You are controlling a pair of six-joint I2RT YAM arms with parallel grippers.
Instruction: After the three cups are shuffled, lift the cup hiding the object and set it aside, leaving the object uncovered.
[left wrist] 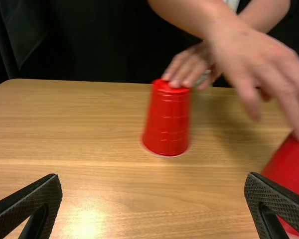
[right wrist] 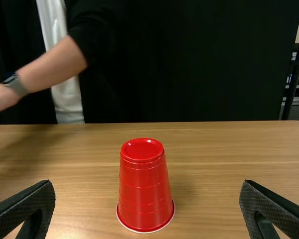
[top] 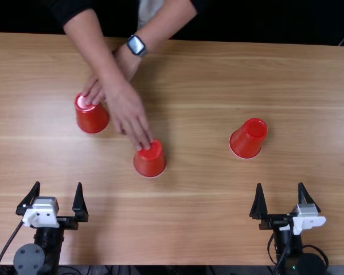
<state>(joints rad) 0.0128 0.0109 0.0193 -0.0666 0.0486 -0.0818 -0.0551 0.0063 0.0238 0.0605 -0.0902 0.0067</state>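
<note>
My left fingers (top: 79,200) and right fingers (top: 257,201) are spread, empty, at the frame's bottom. A person's hands (top: 126,109) touch the left cup (top: 92,116) and middle cup (top: 149,160); the right cup (top: 249,138) stands free. Thin, light, probably slippery plastic: I would pinch the wall gently.

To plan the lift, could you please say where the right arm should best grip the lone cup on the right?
Probably the lone cup at mid-height of its tapered wall, right pincer coming level from the near edge: it stands upside down, base up, rim flat on the table.
</note>
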